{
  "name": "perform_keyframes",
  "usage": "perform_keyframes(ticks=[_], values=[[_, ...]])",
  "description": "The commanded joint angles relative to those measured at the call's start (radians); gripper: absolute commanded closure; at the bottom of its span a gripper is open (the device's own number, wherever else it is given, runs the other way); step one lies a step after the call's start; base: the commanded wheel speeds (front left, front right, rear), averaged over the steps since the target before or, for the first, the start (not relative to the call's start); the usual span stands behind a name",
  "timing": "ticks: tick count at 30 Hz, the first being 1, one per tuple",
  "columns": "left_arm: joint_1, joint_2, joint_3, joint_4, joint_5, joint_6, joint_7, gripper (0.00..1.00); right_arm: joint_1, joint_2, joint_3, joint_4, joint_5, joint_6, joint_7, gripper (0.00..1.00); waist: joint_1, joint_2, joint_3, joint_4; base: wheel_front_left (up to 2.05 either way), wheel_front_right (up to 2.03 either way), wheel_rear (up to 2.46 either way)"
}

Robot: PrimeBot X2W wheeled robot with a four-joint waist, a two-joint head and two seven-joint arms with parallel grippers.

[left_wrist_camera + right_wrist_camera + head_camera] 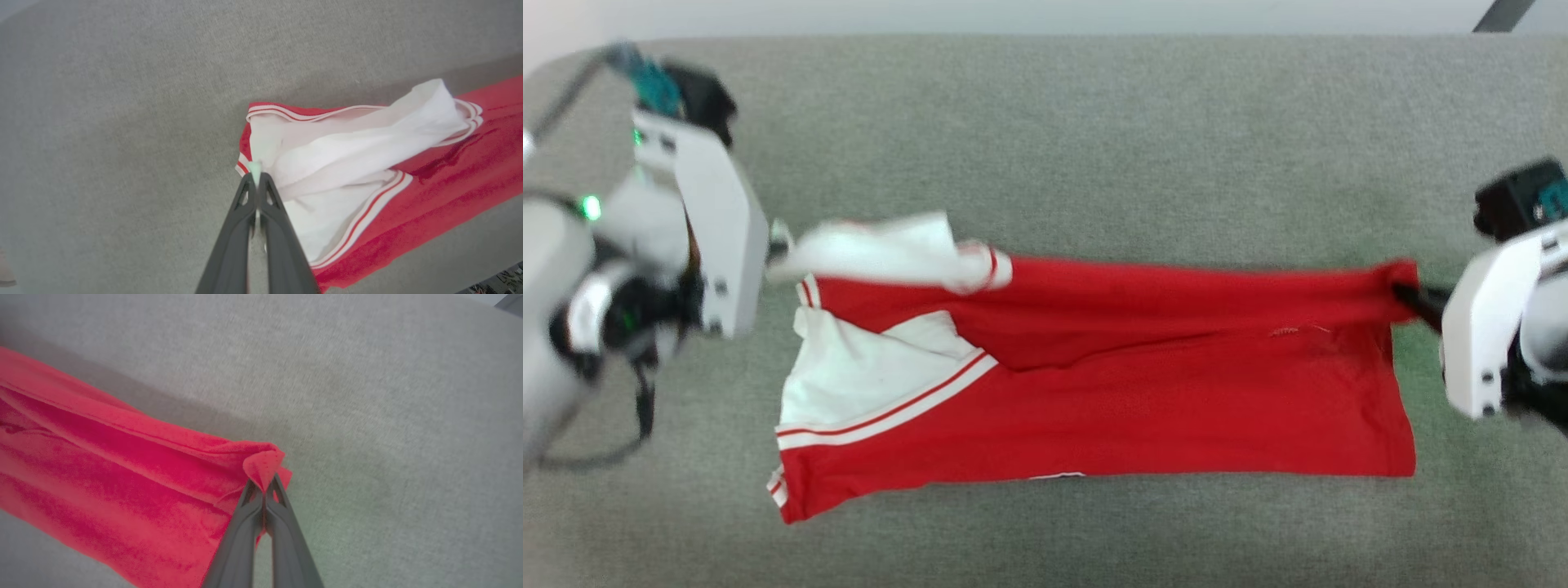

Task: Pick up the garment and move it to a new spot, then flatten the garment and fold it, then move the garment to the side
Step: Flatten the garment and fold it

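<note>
Garment point(1111, 392) looks soft, light, floppy (no stiffness anywhere); my left hand point(256, 175) and right hand point(264, 488) each pinch an end corner, good holds.

Arms are mostly white and pale grey. Left arm point(564, 278) has a flat white plate point(723, 220) with small dark screws, a green light point(590, 207), a teal bit point(654, 86) by a black block, and a thin black cable point(644, 412) looping underneath. Right arm point(1539, 327) has the same white plate point(1486, 327), screws, black-and-teal top. Left gripper point(256, 175) and right gripper point(264, 485): long dark grey tapering fingers point(233, 245) with little triangular cut-outs near the tips.
</note>
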Motion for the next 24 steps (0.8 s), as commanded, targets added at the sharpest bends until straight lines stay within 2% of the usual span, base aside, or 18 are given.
perform_keyframes(ticks=[1, 5, 8, 11, 13, 14, 15, 16, 17, 18, 19, 20, 21, 22, 23, 24], values=[[0.039, 0.028, -0.005, -0.054, -0.006, 0.031, 0.010, 1.00, 0.037, -0.002, -0.017, -0.009, 0.010, -0.002, 0.014, 1.00, 0.0000, 0.0000, -0.018, 0.015, 0.00, 0.00, 0.00], [0.166, 0.097, -0.019, -0.231, -0.054, 0.129, 0.002, 1.00, 0.130, 0.016, -0.051, -0.040, 0.009, -0.002, 0.044, 1.00, 0.0000, 0.0000, -0.029, 0.017, 0.00, 0.00, 0.00], [0.238, 0.116, -0.037, -0.280, -0.074, 0.166, -0.009, 1.00, 0.177, 0.028, -0.058, -0.043, 0.000, -0.002, 0.061, 1.00, 0.0000, 0.0000, -0.035, 0.018, 0.00, 0.00, 0.00], [0.278, 0.102, -0.057, -0.275, -0.081, 0.168, -0.020, 1.00, 0.195, 0.044, -0.055, -0.039, -0.008, -0.002, 0.063, 1.00, 0.0000, 0.0000, -0.040, 0.016, 0.00, 0.00, 0.00], [0.292, 0.084, -0.065, -0.256, -0.081, 0.151, -0.032, 1.00, 0.198, 0.056, -0.049, -0.029, -0.008, -0.002, 0.066, 1.00, 0.0000, 0.0000, -0.042, 0.015, 0.00, 0.00, 0.00], [0.293, 0.072, -0.063, -0.238, -0.083, 0.147, -0.040, 1.00, 0.193, 0.062, -0.050, -0.024, -0.013, -0.002, 0.060, 0.88, 0.0000, 0.0000, -0.044, 0.016, 0.00, 0.00, 0.00], [0.293, 0.064, -0.065, -0.222, -0.078, 0.140, -0.047, 1.00, 0.187, 0.064, -0.049, -0.020, -0.018, -0.002, 0.057, 0.59, 0.0000, 0.0000, -0.046, 0.016, 0.00, 0.00, 0.00], [0.291, 0.058, -0.067, -0.208, -0.072, 0.136, -0.054, 1.00, 0.181, 0.068, -0.047, -0.017, -0.018, -0.002, 0.051, 0.39, 0.0000, 0.0000, -0.049, 0.016, 0.00, 0.00, 0.00], [0.290, 0.048, -0.064, -0.194, -0.072, 0.132, -0.062, 0.98, 0.174, 0.076, -0.049, -0.014, -0.018, -0.002, 0.049, 0.00, 0.0000, 0.0000, -0.052, 0.015, 0.00, 0.00, 0.00], [0.289, 0.042, -0.063, -0.187, -0.071, 0.127, -0.067, 0.85, 0.171, 0.079, -0.051, -0.011, -0.019, -0.002, 0.050, 0.00, 0.0000, 0.0000, -0.055, 0.015, 0.00, 0.00, 0.00], [0.286, 0.038, -0.061, -0.179, -0.066, 0.124, -0.077, 0.58, 0.170, 0.081, -0.050, -0.010, -0.018, -0.002, 0.054, 0.00, 0.0000, 0.0000, -0.059, 0.015, 0.00, 0.00, 0.00], [0.288, 0.038, -0.057, -0.174, -0.067, 0.123, -0.084, 0.51, 0.172, 0.085, -0.052, -0.012, -0.010, -0.002, 0.057, 0.00, 0.0000, 0.0000, -0.065, 0.016, 0.00, 0.00, 0.00], [0.291, 0.038, -0.055, -0.175, -0.067, 0.121, -0.093, 0.39, 0.171, 0.088, -0.058, -0.016, -0.002, -0.002, 0.056, 0.00, 0.0000, 0.0000, -0.070, 0.017, 0.00, 0.00, 0.00], [0.295, 0.041, -0.053, -0.177, -0.061, 0.119, -0.104, 0.25, 0.172, 0.089, -0.061, -0.019, 0.005, -0.002, 0.060, 0.00, 0.0000, 0.0000, -0.076, 0.018, 0.00, 0.00, 0.00], [0.300, 0.045, -0.049, -0.181, -0.060, 0.120, -0.117, 0.05, 0.177, 0.089, -0.064, -0.023, 0.011, -0.002, 0.068, 0.00, 0.0000, 0.0000, -0.081, 0.020, 0.00, 0.00, 0.00], [0.308, 0.048, -0.048, -0.185, -0.058, 0.124, -0.128, 0.00, 0.185, 0.089, -0.069, -0.029, 0.013, -0.002, 0.072, 0.00, 0.0000, 0.0000, -0.087, 0.023, 0.00, 0.00, 0.00]])
